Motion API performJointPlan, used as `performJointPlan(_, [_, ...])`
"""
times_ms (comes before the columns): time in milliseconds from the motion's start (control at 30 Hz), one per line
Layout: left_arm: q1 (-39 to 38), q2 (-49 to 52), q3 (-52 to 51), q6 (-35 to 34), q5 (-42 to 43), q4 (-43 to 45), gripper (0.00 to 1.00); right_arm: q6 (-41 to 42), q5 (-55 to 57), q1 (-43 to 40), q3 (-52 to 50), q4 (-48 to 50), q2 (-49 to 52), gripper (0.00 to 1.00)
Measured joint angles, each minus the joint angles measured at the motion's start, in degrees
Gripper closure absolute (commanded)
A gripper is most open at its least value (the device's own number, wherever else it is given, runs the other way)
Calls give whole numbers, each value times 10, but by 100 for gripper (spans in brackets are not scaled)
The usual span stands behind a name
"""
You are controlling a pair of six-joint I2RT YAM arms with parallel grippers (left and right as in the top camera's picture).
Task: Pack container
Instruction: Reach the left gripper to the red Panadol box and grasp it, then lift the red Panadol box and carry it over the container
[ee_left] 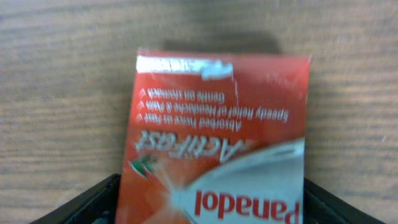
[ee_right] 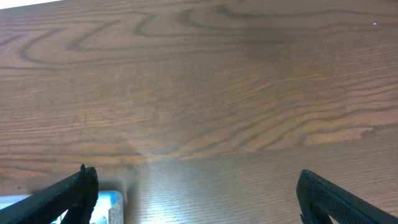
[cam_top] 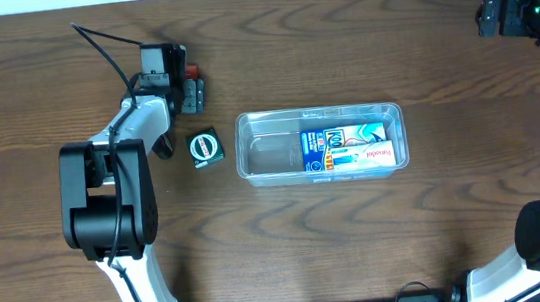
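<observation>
Left claw [ee_left: 211, 183] straddles the red Panadol box [ee_left: 217, 124]; can't tell if it's gripping. Right claw [ee_right: 198, 177] is wide open, empty.

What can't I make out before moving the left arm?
- Left wrist: whether the left gripper grips the red Panadol box; the box fills the view, hiding contact, and the bottom edge cuts it off.
- Overhead: print on the small dark item beside the container; too small.
- Overhead: anything under the blue box in the container; the box covers it.
</observation>
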Motion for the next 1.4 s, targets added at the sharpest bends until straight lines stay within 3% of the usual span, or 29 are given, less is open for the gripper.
performJointPlan(433, [1, 0, 13, -3, 0, -1, 20, 0, 0, 0, 0, 0, 0, 1])
performJointPlan(700, [1, 0, 14, -5, 0, -7, 37, 0, 0, 0, 0, 0, 0, 1])
performJointPlan(1100, [1, -7, 20, -4, 0, -36, 38, 0, 0, 0, 0, 0, 0, 1])
performJointPlan(1400, [-5, -158, 20, -8, 0, -91, 42, 0, 0, 0, 0, 0, 0, 1])
